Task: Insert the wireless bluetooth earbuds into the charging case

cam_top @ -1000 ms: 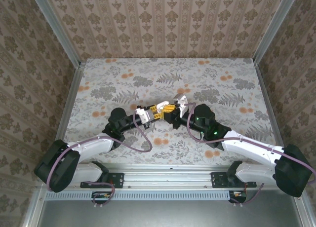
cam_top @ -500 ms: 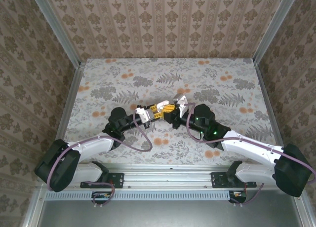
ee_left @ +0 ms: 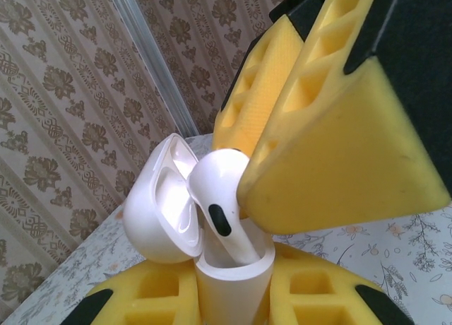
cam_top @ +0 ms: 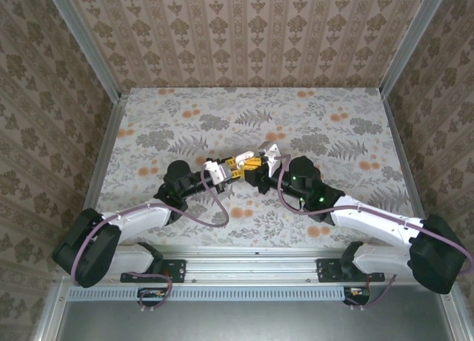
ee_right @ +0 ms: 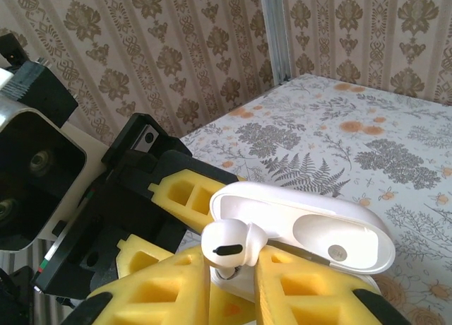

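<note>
An earbud point(ee_left: 214, 187) stands stem-down in the open-lidded charging case point(ee_left: 235, 277).

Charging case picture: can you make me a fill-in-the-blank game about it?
The charging case has its lid ____.
The left gripper grips the case; the right gripper holds the ____.
Both grippers' fingers are coloured ____.
Missing words: open; earbud; yellow.

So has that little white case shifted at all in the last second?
No visible shift. Seen from above, the charging case keeps the same gap as before to the orange flower print just beyond it.
</note>
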Controlling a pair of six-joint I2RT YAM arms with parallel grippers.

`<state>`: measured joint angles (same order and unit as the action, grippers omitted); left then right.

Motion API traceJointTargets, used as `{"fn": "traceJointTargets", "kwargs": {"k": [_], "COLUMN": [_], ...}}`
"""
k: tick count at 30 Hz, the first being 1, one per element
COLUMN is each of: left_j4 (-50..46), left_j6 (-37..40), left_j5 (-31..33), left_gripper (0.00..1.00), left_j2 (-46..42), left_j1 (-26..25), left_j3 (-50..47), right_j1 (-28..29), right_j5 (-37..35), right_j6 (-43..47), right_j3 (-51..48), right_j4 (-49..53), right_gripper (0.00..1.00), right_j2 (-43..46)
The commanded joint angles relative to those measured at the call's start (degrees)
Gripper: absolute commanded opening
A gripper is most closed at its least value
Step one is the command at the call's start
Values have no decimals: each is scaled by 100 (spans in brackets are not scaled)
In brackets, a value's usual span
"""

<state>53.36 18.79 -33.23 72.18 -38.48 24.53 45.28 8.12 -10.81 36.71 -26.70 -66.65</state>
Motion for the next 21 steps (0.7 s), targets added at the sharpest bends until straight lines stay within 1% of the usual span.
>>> {"fn": "traceJointTargets", "kwargs": {"k": [1, 7, 16, 21], "left_j4": [394, 390, 387, 362], "left_j6": [-94, -91, -101, -99], "left_j5": [-210, -219, -236, -271], "left_gripper": [4, 4, 4, 4], "left_j2": [-73, -86, -80, -99], "left_j1": [-1, -2, -2, -2], "left_j3": [288, 289, 302, 315], "right_j1": [27, 28, 30, 28], "right_j5": [-183, -313, -542, -583], "right_j6": [27, 57, 79, 79], "right_j3": [100, 95, 49, 47], "right_j4": [318, 375, 444, 481], "right_gripper": [24, 29, 30, 33], "right_j2": [-38, 20, 156, 205]}}
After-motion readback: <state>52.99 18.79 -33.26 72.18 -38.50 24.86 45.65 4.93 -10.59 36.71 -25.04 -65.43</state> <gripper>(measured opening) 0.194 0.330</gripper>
